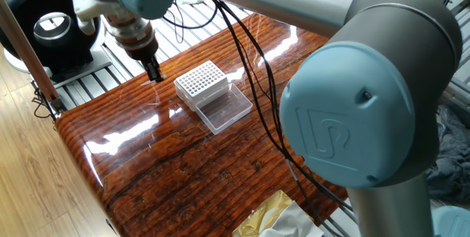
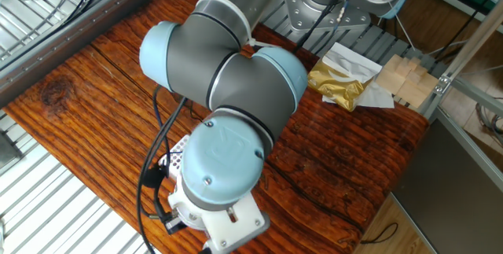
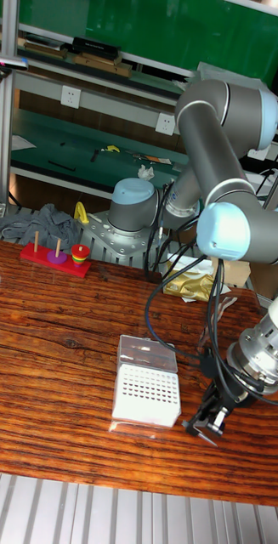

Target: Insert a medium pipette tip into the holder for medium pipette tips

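Holder for medium pipette tips point(image 1: 200, 81), seemingly light and brittle; gripper point(image 1: 154, 71) just beside it, whose grasp we cannot tell.

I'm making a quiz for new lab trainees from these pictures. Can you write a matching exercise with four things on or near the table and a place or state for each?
Things:
1. tip box
2. clear lid
3. gripper
4. gold bag

Places or states:
A. crumpled, on white paper near the arm's base
B. white top full of small holes
C. flipped open, lying beside the box
D. above the table, next to the box

Pairs: 1-B, 2-C, 3-D, 4-A
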You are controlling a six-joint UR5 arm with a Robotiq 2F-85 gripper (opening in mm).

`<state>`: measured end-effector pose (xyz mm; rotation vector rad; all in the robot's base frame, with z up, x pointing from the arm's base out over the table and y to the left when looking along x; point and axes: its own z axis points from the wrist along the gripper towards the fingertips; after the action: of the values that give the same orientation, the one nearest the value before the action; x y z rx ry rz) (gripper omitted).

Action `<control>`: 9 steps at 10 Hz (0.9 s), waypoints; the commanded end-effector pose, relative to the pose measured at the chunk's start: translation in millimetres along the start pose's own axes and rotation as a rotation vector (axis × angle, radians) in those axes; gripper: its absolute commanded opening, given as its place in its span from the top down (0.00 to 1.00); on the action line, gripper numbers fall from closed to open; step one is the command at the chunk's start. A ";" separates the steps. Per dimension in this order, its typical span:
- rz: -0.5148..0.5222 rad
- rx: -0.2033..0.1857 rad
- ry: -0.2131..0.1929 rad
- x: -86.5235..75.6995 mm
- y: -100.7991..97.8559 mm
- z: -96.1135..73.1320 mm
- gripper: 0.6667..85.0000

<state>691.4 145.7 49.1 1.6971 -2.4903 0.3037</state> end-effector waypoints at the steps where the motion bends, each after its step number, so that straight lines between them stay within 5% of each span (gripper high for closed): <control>1: 0.034 0.009 0.062 16.7 -7.0 -4.5 1.00; 3: 0.037 0.022 0.100 27.1 -11.2 -5.4 1.00; 7: 0.042 0.021 0.113 35.2 -15.7 -13.3 1.00; 9: 0.074 0.028 0.169 52.0 -18.8 -17.5 1.00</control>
<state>692.3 109.1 69.8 1.5834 -2.4440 0.4384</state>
